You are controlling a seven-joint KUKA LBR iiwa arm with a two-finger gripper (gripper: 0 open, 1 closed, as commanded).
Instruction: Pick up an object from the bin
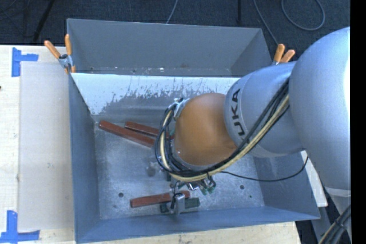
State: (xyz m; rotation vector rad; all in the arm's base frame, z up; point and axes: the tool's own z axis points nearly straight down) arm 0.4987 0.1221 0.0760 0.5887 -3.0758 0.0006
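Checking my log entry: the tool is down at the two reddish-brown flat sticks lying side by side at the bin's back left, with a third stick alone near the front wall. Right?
No. In the camera view the tool is down at the lone reddish-brown flat stick near the front wall; the two side-by-side sticks lie untouched at the back left.

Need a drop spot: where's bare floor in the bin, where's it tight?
Bare: left floor between the two brown sticks at the back and the single brown stick near the front wall; also the right front corner beside the arm. Tight: around the end effector, at the single stick's right end.
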